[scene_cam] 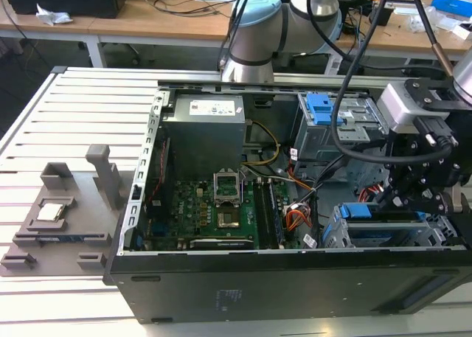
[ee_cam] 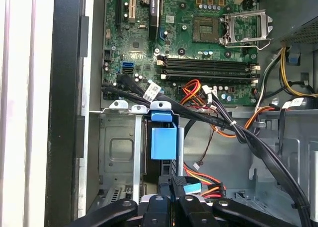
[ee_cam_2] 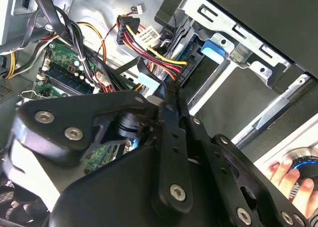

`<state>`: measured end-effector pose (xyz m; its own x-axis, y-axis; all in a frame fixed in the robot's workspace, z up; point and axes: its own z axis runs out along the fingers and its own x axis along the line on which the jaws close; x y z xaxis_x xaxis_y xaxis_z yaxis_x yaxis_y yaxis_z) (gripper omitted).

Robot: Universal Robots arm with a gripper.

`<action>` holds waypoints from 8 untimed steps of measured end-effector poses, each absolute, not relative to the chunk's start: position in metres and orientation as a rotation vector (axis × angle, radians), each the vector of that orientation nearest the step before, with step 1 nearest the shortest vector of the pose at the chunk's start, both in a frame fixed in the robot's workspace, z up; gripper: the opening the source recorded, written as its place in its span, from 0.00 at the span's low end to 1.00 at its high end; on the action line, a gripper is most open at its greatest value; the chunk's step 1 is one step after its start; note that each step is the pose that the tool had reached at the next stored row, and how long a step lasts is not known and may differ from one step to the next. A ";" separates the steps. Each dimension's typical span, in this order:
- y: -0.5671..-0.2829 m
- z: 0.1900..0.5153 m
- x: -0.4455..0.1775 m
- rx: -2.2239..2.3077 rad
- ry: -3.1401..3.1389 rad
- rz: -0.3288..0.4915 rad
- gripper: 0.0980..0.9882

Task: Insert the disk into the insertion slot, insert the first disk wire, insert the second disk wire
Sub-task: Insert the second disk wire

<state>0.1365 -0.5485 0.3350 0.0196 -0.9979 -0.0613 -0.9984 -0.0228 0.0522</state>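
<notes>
Here the disk, in its blue carrier, sits in the slot at the open case's front corner. The end effector hovers just above it by the wires; its grip is nearly shut, most likely on the pale blue plug.

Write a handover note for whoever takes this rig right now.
End effector: down at the mouth of the insertion slot, most likely holding a pale blue plug on red and yellow wires.
Disk: its blue carrier sits inside the slot.
Done: the disk appears inserted.
Left: the two wire insertions; whether either is made cannot be told.
</notes>
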 end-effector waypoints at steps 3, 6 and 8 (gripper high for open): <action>-0.548 0.337 0.137 -2.239 2.192 0.126 0.14; -0.548 0.354 0.137 -2.240 2.193 0.125 0.14; -0.547 0.359 0.136 -2.240 2.193 0.124 0.14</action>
<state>0.1365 -0.5474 0.3594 0.0195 -0.9980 -0.0596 -0.9984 -0.0227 0.0524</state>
